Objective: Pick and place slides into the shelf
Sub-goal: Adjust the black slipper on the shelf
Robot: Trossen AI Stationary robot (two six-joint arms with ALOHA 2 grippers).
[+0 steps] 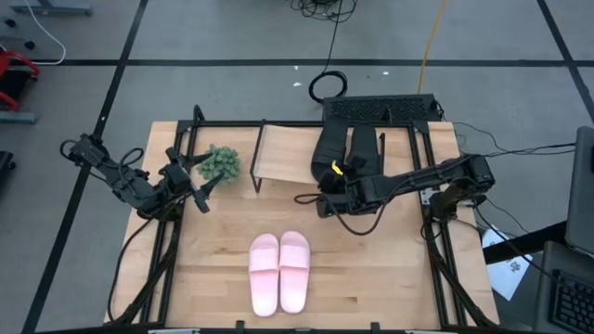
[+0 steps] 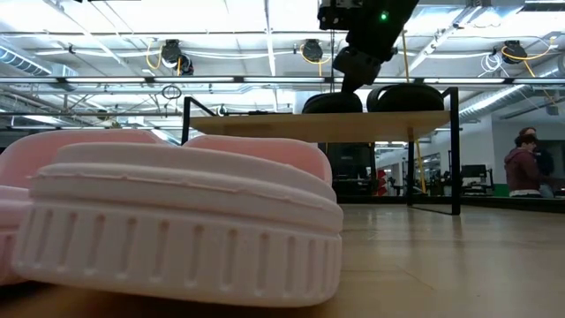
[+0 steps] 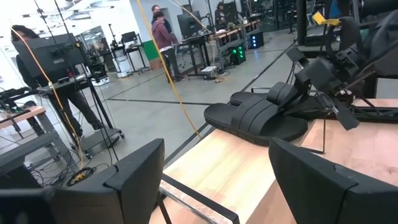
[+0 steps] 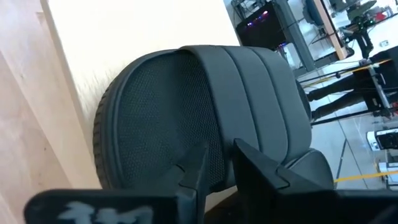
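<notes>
Two black slides [image 1: 348,148] lie side by side on the right part of the shelf's light wood top board [image 1: 288,153]; they also show in the left wrist view [image 3: 261,118] and the low view [image 2: 380,97]. The pink pair [image 1: 278,274] lies sole down on the table near its front edge, close to the low camera [image 2: 177,221]. My right gripper [image 1: 327,188] is at the near end of the left black slide [image 4: 186,112], just above its heel [image 2: 331,102], its fingers a narrow gap apart [image 4: 219,152]. My left gripper [image 1: 192,181] is open and empty at the table's left [image 3: 217,180]. My right gripper points slanting down over the heel end of the left black slide's footbed [image 4: 161,137], coming from the table's right side. The fingers hide the heel's edge, so I cannot tell whether they touch it. The slide lies flat on the shelf board.
A small green plant [image 1: 220,162] stands by the shelf's left end, close to my left gripper. A black box [image 1: 380,109] lies behind the shelf. Black frame rails [image 1: 158,250] run along both table sides. People stand in the room beyond [image 3: 163,37].
</notes>
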